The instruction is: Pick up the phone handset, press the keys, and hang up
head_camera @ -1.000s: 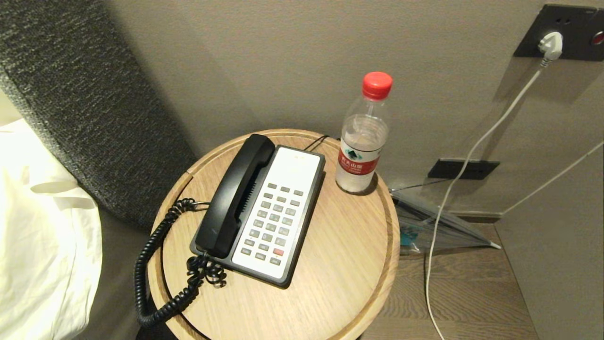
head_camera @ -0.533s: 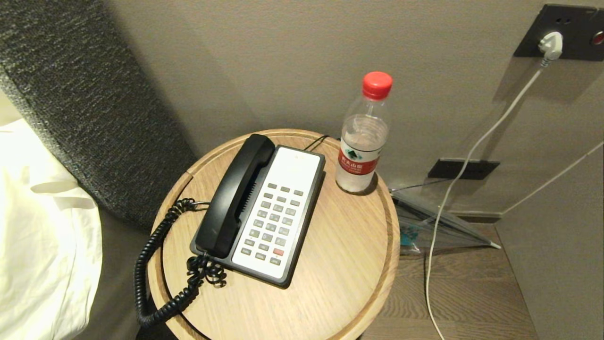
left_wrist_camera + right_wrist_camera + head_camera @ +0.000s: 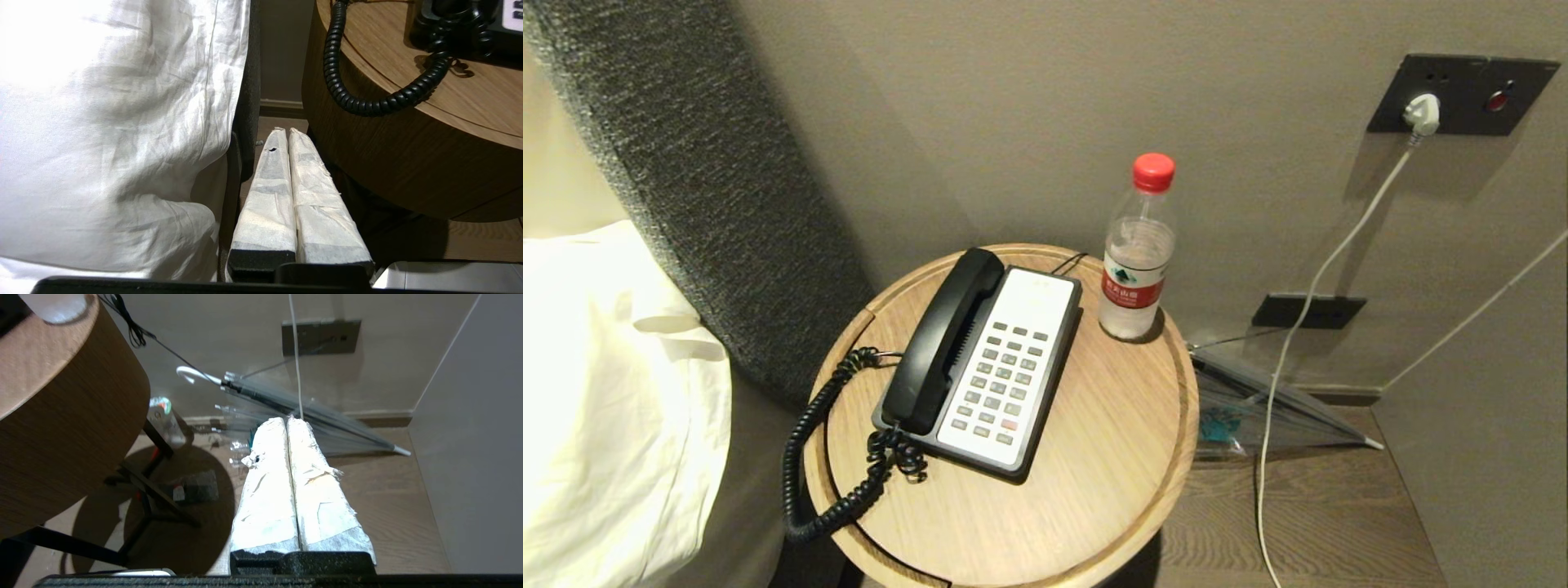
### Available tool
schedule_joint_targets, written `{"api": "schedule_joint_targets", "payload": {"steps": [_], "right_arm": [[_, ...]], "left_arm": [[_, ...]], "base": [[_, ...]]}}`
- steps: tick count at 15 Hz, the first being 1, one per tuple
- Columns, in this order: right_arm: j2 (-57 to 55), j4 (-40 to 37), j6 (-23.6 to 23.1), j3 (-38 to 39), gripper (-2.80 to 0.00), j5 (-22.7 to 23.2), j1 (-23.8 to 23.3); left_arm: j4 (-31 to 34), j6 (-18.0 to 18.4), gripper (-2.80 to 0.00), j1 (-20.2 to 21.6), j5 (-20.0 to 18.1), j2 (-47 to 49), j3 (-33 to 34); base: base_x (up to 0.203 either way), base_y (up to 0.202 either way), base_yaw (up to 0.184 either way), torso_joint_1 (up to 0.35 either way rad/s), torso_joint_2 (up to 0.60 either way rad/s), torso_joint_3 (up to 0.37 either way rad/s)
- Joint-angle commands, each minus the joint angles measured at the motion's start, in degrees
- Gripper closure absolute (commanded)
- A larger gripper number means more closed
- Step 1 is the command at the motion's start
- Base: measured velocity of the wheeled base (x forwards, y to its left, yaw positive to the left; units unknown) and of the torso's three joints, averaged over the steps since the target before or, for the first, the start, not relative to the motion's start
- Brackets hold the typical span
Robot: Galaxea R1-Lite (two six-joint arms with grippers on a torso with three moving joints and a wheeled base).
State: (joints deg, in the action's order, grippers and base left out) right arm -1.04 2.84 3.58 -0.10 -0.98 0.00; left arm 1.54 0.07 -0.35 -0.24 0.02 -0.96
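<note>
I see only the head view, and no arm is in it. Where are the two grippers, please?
Observer: The left gripper hangs low, shut, between the white bedding and the round table.
Operator: And the other one?
Observer: The right gripper is shut too, low beside the table, pointing at a folded umbrella on the floor.
Operator: Is anything under the table?
Observer: Yes, a bottle stands on the floor near its dark legs.

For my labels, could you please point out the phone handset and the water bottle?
phone handset (image 3: 943,343): head view, middle of its grip.
water bottle (image 3: 1131,282): head view, on its red label.
</note>
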Motion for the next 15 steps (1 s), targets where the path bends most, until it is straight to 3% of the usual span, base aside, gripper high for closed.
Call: {"api": "schedule_joint_targets", "payload": {"steps": [1, 15], "right_arm": [[-0.11, 0.06, 0.02, 0.01, 0.0, 0.01, 0.0], [-0.11, 0.06, 0.02, 0.01, 0.0, 0.01, 0.0]], "left_arm": [[-0.04, 0.01, 0.0, -0.02, -0.02, -0.02, 0.0], [-0.04, -0.07, 0.0, 0.0, -0.02, -0.02, 0.0]], "base": [[0.0, 0.0, 0.0, 0.002, 0.0, 0.203], [0.0, 0.0, 0.0, 0.003, 0.0, 0.202]]}}
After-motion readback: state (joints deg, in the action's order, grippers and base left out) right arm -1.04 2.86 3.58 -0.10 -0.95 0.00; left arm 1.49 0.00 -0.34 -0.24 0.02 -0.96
